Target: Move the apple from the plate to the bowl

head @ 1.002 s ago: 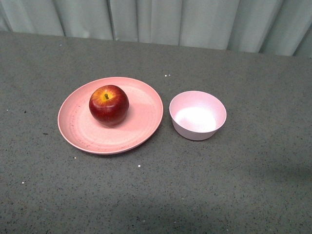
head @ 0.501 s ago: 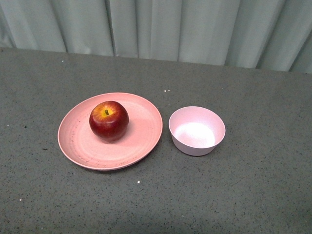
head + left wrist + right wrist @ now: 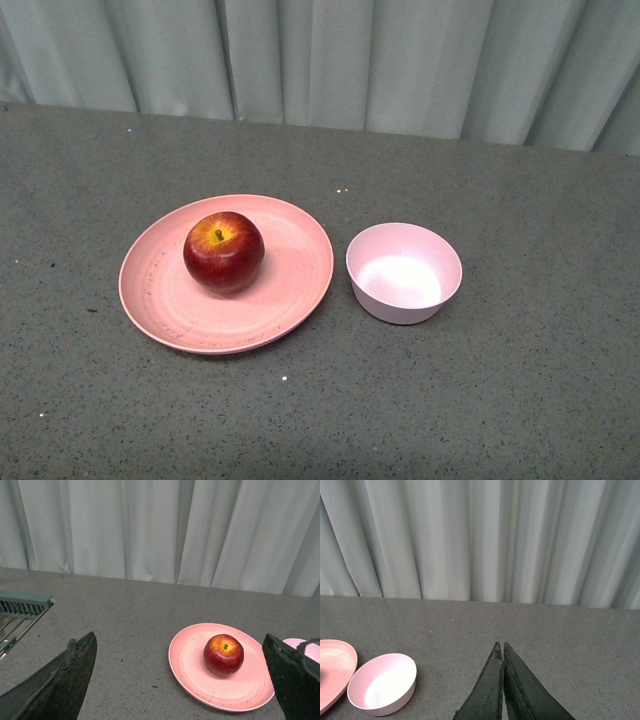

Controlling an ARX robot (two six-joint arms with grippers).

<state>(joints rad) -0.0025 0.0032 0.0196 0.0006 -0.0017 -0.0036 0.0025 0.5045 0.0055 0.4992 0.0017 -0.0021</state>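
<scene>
A dark red apple (image 3: 224, 252) with a yellow patch at its stem rests on the wide salmon-pink plate (image 3: 290, 285), left of centre on the grey table. Just right of the plate stands the small pale pink bowl (image 3: 404, 272), with nothing in it. Neither arm shows in the front view. In the left wrist view my left gripper (image 3: 180, 642) is open, raised above the table short of the plate (image 3: 190, 667), with the apple (image 3: 223, 654) between its spread fingers (image 3: 70, 672). My right gripper (image 3: 500, 645) is shut on nothing, off to the side of the bowl (image 3: 382, 683).
A pale curtain (image 3: 330, 60) hangs along the far edge of the table. In the left wrist view a grey-green slatted rack (image 3: 22, 607) sits at the table's edge, well away from the plate. Bare grey tabletop (image 3: 520, 400) lies around both dishes.
In the front view the plate, apple and bowl sit lower in the picture and more curtain shows at the top. The view has shifted; the objects keep their places relative to each other.
</scene>
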